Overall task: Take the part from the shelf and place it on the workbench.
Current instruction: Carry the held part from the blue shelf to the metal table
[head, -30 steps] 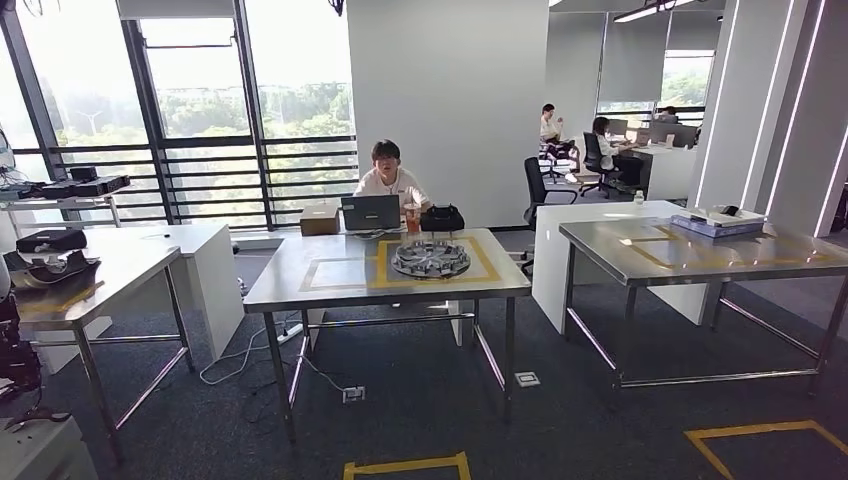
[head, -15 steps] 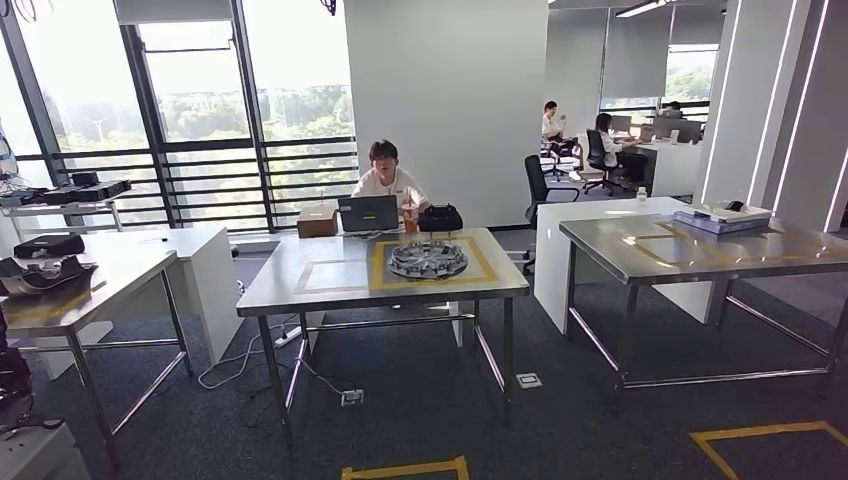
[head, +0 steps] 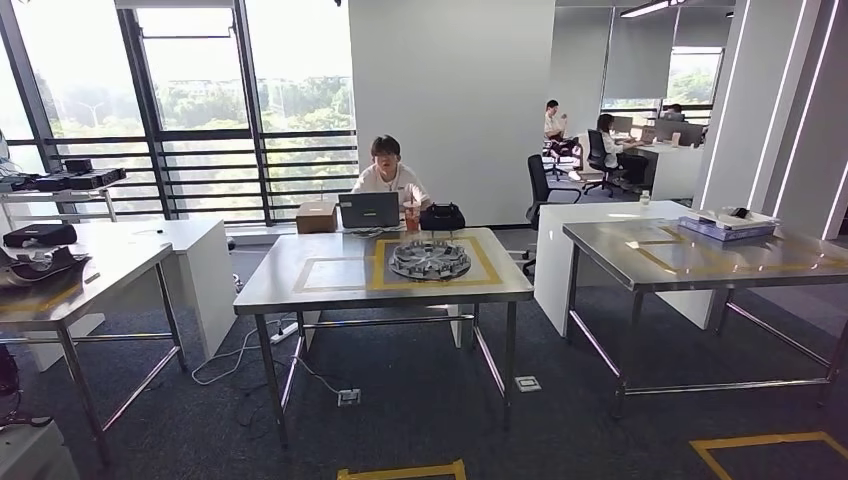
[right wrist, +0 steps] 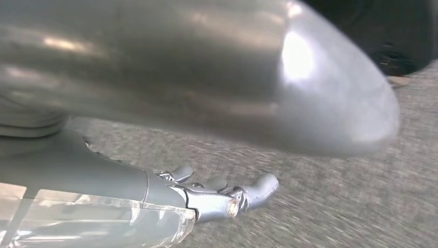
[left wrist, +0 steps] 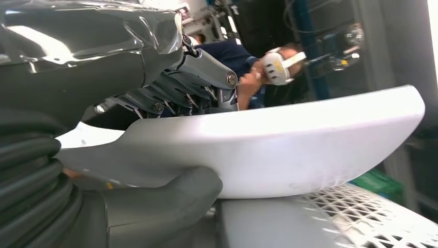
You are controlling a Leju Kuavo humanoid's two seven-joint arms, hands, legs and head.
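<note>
**Kid:** Where is the part?

**Me:** The white part (left wrist: 289, 150) is in my left hand (left wrist: 170, 88). My dark fingers (left wrist: 206, 67) press on one side of it and my thick thumb on the other.

**Kid:** And your other hand?

**Me:** My right hand (right wrist: 206, 199) holds nothing. Its fingers are spread out above the grey floor (right wrist: 335, 196).

**Kid:** What is in front of you?

**Me:** A shiny counter (head: 330, 290) in the middle of the frame. A round metal piece (head: 429, 259) lies on it, inside a yellow tape square. Behind it a person (head: 388, 180) sits at a laptop (head: 369, 211).
</note>
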